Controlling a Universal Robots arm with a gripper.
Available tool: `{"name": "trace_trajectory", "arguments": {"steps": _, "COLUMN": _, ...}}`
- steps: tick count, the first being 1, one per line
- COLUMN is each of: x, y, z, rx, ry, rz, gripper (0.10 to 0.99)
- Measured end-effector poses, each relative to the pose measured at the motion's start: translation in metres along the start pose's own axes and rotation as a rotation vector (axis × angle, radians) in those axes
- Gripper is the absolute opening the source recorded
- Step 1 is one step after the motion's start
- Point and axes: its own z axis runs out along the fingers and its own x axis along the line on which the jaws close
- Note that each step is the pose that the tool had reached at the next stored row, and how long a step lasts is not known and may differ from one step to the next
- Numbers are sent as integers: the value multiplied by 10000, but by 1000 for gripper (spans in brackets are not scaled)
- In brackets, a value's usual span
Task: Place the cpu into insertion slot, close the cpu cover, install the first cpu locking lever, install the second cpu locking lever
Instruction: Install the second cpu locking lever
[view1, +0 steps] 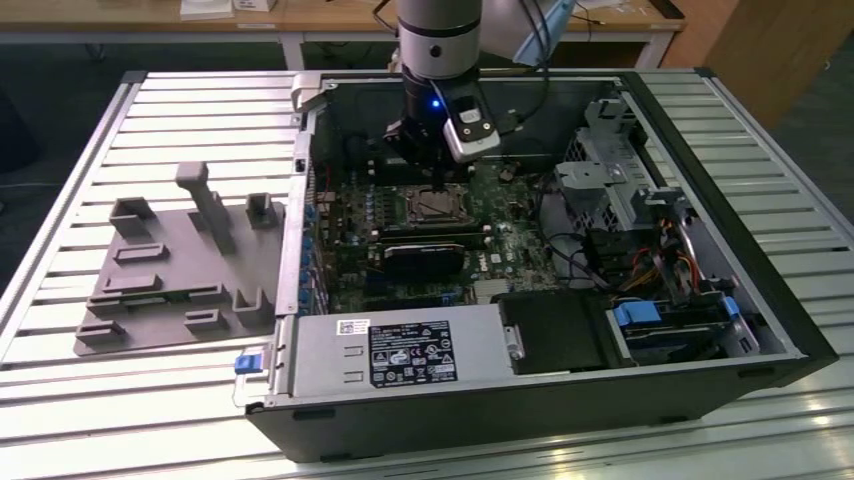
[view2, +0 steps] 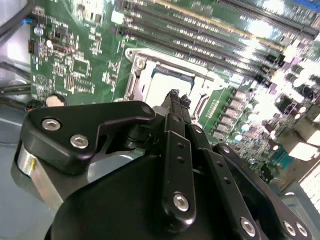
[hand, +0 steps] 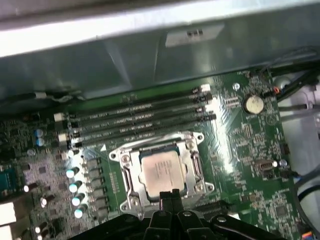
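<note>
One end effector (hand: 168, 196) | fingers pressed together, holding nothing | just above cpu (hand: 159, 169) | cpu seated in slot (hand: 125, 172) | cover (hand: 192, 159) down

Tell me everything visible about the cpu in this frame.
The cpu is a small flat square chip with a dull silver-grey metal top. It lies level in the insertion slot on the green motherboard, framed by the silvery cpu cover, beside the long dark memory slots. The tool hangs just at its near edge; whether they touch cannot be told. In the exterior view it sits below the arm, inside the open computer case.
</note>
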Motion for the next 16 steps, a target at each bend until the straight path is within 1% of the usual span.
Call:
{"name": "trace_trajectory", "arguments": {"steps": 6, "x": -38, "y": -161, "z": -4, "rx": 2, "ry": 0, "rz": 8, "gripper": 102}}
{"name": "trace_trajectory", "arguments": {"steps": 9, "x": -54, "y": -227, "z": -5, "rx": 3, "ry": 0, "rz": 9, "gripper": 102}}
{"name": "trace_trajectory", "arguments": {"steps": 12, "x": -64, "y": -278, "z": 4, "rx": 2, "ry": 0, "rz": 9, "gripper": 102}}
{"name": "trace_trajectory", "arguments": {"steps": 14, "x": -56, "y": -300, "z": 17, "rx": 1, "ry": 0, "rz": 12, "gripper": 102}}
{"name": "trace_trajectory", "arguments": {"steps": 16, "x": -50, "y": -322, "z": 37, "rx": -38, "ry": 9, "rz": 12, "gripper": 102}}
